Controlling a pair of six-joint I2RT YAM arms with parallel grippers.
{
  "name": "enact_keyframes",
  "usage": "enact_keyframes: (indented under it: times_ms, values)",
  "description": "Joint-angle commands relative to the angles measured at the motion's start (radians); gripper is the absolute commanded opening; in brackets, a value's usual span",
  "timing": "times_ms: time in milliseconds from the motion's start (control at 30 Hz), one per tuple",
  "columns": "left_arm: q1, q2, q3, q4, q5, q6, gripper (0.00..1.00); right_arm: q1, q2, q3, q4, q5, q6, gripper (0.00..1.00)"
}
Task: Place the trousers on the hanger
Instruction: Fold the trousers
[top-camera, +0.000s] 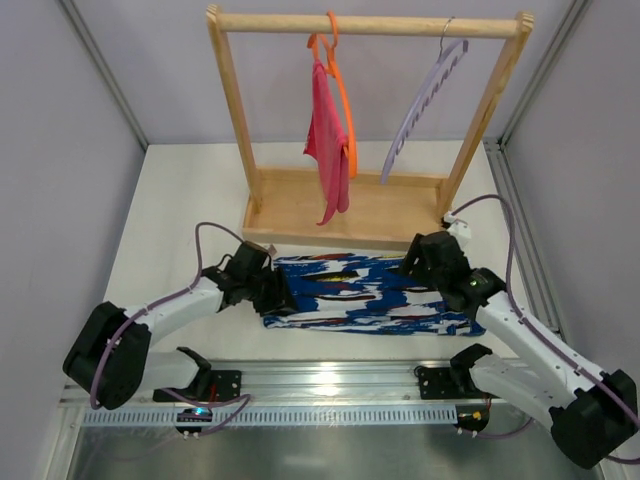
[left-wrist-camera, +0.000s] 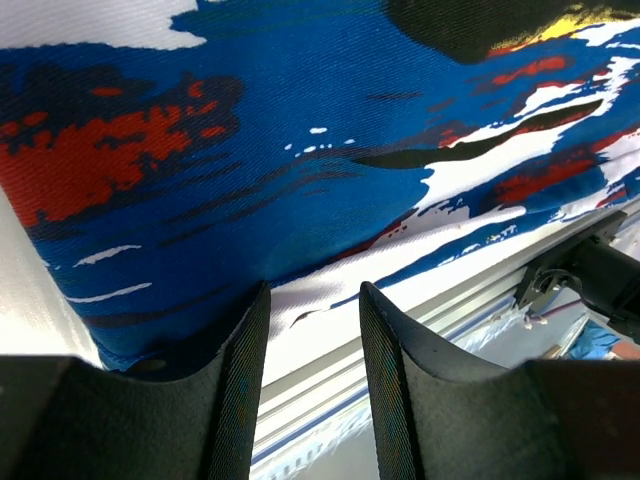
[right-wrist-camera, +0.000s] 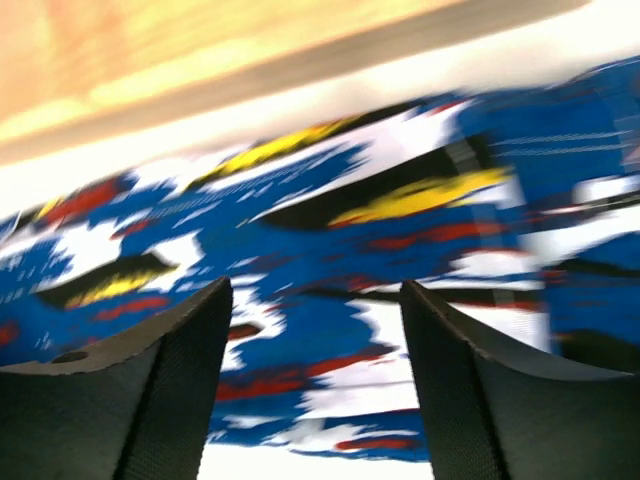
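White table, trousers lying flat, left jaws parted, right jaws spread wide

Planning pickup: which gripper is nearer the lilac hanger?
Right. The right gripper is at the trousers' right end, on the lilac hanger's side; the left gripper at their left end.

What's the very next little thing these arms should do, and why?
Probably close the claws on the trousers' ends to straighten them, while the lilac hanger hangs empty on the wooden rack on the right side. The trousers lie flat on the table, and both claws, the left claw included, stand open, holding nothing.
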Motion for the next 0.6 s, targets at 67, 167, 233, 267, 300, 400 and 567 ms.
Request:
enact_keyframes:
  times_ms: [67,167,233,267,300,400,567]
  values:
    - [0.002,-0.023,0.058,-0.125,-0.145,0.062,0.43,-0.255,-0.055,0.051,-0.124,-0.065,-0.175,0.76]
    - [0.012,-0.057,0.094,-0.185,-0.223,0.074,0.46,-0.425,-0.022,0.034,-0.098,-0.217,-0.221,0.79]
    - [0.016,-0.088,0.124,-0.202,-0.228,0.075,0.52,-0.501,0.03,0.016,-0.056,-0.348,-0.259,0.79]
    - [0.018,-0.1,0.134,-0.217,-0.229,0.077,0.56,-0.513,0.049,0.009,-0.03,-0.384,-0.27,0.79]
    - [0.018,-0.114,0.149,-0.225,-0.231,0.088,0.6,-0.52,0.069,0.006,-0.024,-0.41,-0.285,0.79]
    - [0.026,-0.161,0.178,-0.263,-0.3,0.105,0.7,-0.525,0.135,-0.006,0.003,-0.452,-0.316,0.79]
    - [0.163,-0.105,0.152,-0.217,-0.187,0.134,0.73,-0.536,0.181,-0.034,0.033,-0.496,-0.348,0.77]
